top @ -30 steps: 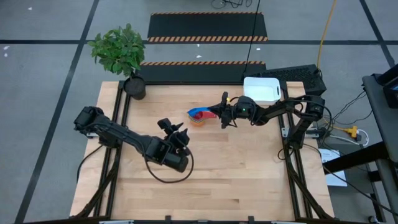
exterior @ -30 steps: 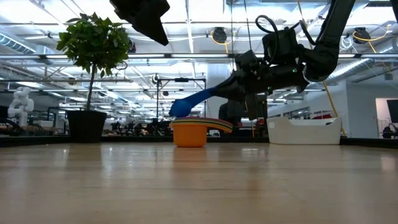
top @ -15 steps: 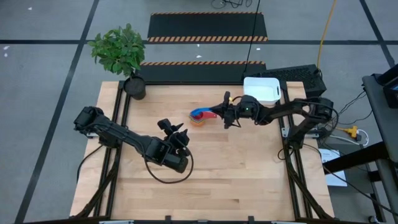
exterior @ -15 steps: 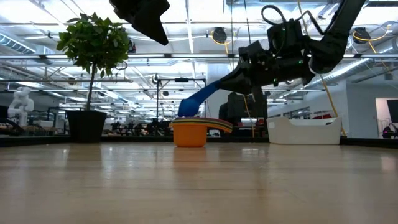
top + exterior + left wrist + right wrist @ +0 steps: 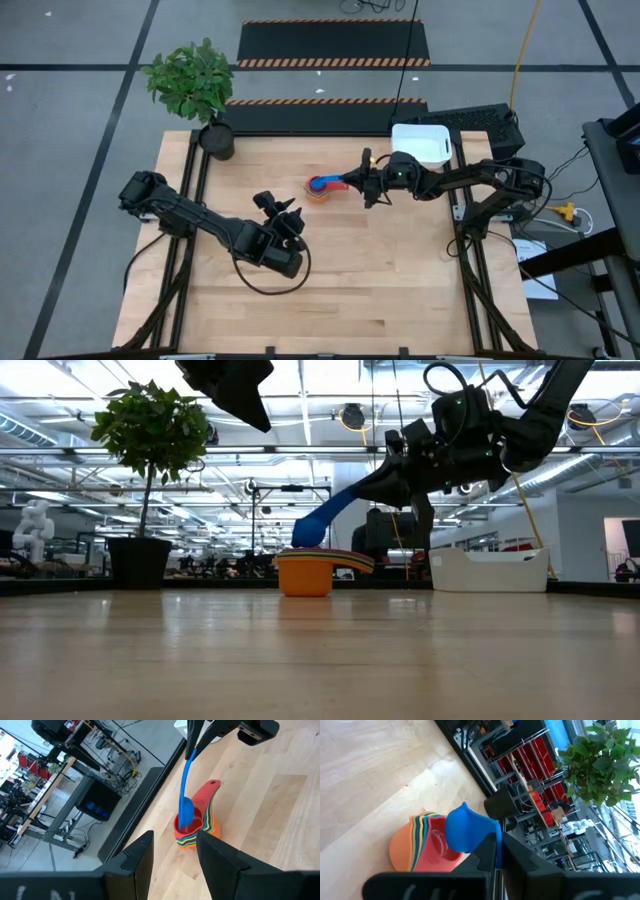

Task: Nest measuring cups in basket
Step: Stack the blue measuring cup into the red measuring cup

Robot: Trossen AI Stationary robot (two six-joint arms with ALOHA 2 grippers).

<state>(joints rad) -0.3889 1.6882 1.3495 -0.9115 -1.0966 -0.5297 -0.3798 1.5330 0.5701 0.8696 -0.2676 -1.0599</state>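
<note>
A stack of nested measuring cups [image 5: 321, 192], red innermost [image 5: 200, 807] and orange outermost [image 5: 305, 575], stands on its base on the table left of the white basket [image 5: 420, 143]. A blue measuring cup [image 5: 308, 532] hangs bowl-down right over the red cup's mouth, with my right gripper [image 5: 362, 181] shut on it. Whether the bowl touches the stack, I cannot tell. My left gripper [image 5: 172, 857] waits open near the table's middle, raised, nothing between its fingers. My right gripper pinches the free end of the blue cup's handle [image 5: 497, 840] between its two fingers [image 5: 192, 737]. It comes roughly level from the table's right side, in line with the handle. The cup slants down from the fingers, its bowl [image 5: 186, 812] lowest, over the red cup.
A dark plant pot [image 5: 216, 140] with a leafy plant stands at the far left corner. The basket [image 5: 490, 570] sits at the far right, close behind my right arm. Bare wood lies along the near half of the table [image 5: 380, 280].
My right gripper has risen a little and drawn slightly toward the table's right edge, still shut on the handle. The blue cup's handle end has gone up with it, so the cup slants more steeply, and the bowl has shifted over the middle of the stack.
</note>
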